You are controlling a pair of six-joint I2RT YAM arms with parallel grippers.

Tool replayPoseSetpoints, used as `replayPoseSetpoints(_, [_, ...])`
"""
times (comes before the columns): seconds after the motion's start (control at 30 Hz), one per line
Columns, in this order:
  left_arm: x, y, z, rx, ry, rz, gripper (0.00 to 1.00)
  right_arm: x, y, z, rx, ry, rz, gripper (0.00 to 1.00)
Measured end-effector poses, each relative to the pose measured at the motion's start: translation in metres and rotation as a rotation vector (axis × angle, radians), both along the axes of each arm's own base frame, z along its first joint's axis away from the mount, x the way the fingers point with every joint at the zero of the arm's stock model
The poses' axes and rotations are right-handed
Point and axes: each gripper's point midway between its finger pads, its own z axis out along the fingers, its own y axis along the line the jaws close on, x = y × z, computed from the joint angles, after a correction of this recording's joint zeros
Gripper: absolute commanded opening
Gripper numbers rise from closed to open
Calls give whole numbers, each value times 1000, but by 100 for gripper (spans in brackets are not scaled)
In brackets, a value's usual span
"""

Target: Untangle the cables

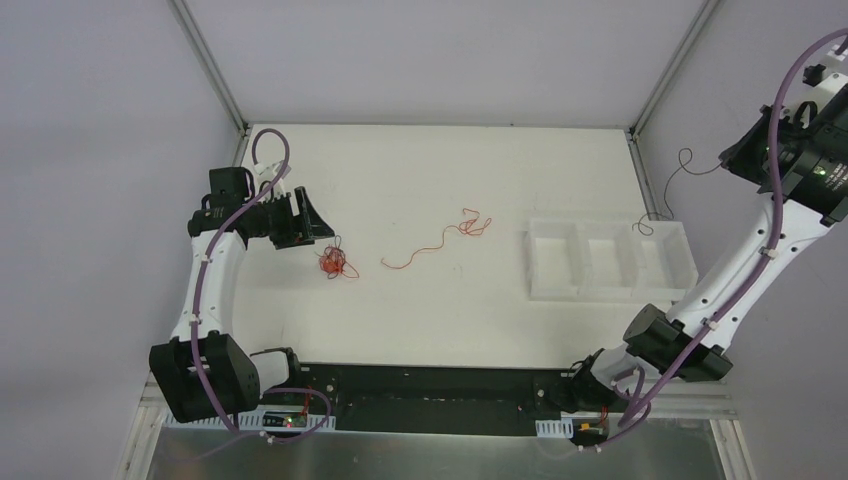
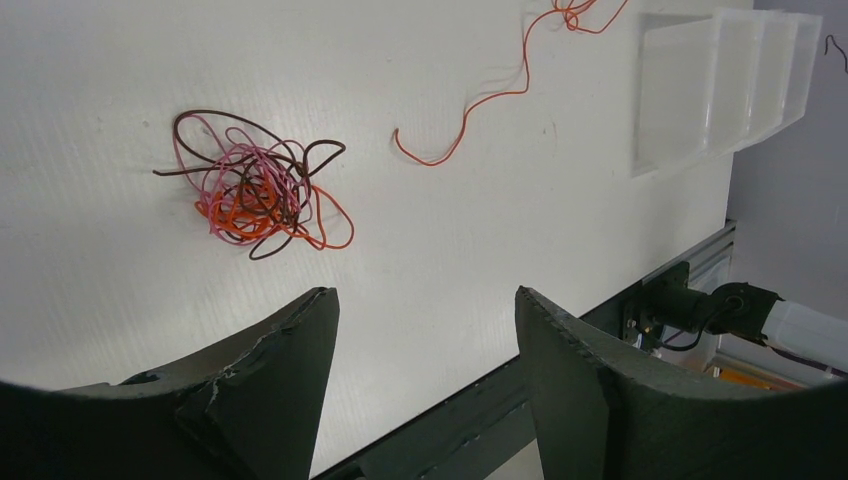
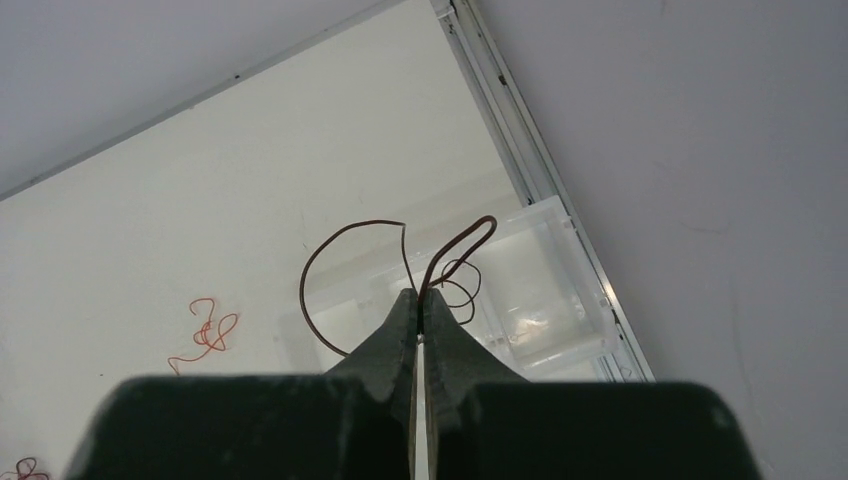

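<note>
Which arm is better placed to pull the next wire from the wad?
Left. The left gripper, jaws open, is beside the wad; the right gripper is far away, shut on a dark wire.

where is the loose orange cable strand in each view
top external: the loose orange strand lies mid-table, between the tangled wad and the clear tray.
left wrist: the strand is at top centre, running off the upper edge, left of the tray.
right wrist: the strand is small, at the left, on the table.
shared landmark: the clear tray, seen in all three views.
</note>
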Motion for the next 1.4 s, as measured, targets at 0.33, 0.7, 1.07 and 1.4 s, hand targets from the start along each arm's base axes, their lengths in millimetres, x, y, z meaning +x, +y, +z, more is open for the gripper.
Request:
replayPoseSetpoints(0.33, [0, -1, -1, -6, 5, -4, 66, 0, -39, -61, 17, 139, -21, 0])
replayPoseSetpoints(0.7, [2, -1, -5, -10, 23, -4, 66, 2, -73, -116, -59, 249, -18, 0])
replayPoseSetpoints(1.07, [5, 0, -14, -19, 59, -6, 66, 9, -94, -189, -103, 399, 31, 0])
replayPoseSetpoints(1.4, [6, 0, -17, -16, 66, -11, 66, 10, -66, -285, -170, 631, 149, 0])
